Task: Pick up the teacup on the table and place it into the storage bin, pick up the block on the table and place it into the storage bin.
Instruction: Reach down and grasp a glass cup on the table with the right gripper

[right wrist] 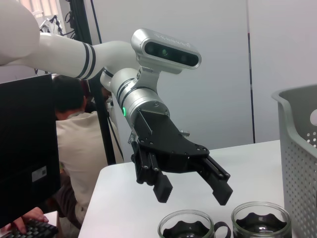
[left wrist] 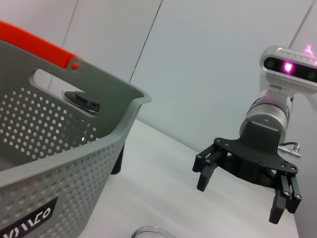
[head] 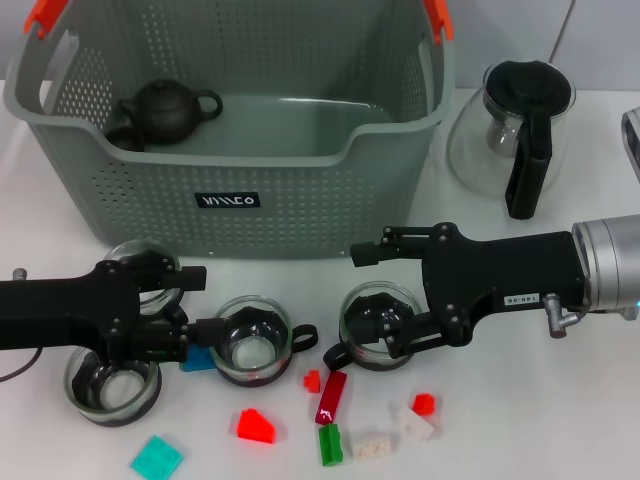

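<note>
Right gripper point(head: 372, 300) is shown with fingers spread, poised over a glass teacup point(head: 378, 326) directly beneath it. Left gripper point(head: 197, 302), likewise spread, hovers above the teacups point(head: 253, 341); scattered blocks point(head: 255, 426) lie nearer than both. Beyond them stands the storage bin point(head: 300, 190). Cup pickup is judged in hand; lowering to a cup is called for next.

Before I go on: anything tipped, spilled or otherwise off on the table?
Nothing spilled or tipped. The four teacups, such as the one under the open right pincer, stand upright. The blocks lie loosely scattered. A dark teapot already sits in the storage bin. The open left pincer hovers by another cup.
</note>
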`<state>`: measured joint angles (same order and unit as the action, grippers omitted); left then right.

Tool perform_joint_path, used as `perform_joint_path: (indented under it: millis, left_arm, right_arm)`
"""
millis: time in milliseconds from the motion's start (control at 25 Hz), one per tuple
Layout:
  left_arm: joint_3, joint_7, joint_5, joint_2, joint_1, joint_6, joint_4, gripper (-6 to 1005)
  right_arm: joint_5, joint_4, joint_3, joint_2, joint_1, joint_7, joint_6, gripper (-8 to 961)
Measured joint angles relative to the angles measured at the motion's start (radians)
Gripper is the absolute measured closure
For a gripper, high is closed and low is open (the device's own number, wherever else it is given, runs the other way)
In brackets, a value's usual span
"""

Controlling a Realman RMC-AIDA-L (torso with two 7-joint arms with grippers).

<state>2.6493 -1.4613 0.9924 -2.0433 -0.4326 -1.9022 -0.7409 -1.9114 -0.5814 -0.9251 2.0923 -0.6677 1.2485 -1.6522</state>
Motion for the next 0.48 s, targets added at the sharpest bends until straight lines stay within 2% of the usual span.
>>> perform_joint_path:
  millis: [480]
  left_arm:
    - [0.001, -0.001, 0.001, 0.0, 0.0, 0.0, 0.0, 140]
  right_arm:
    - [0.0, 0.0, 0.002, 0.0, 0.003, 0.0, 0.0, 58]
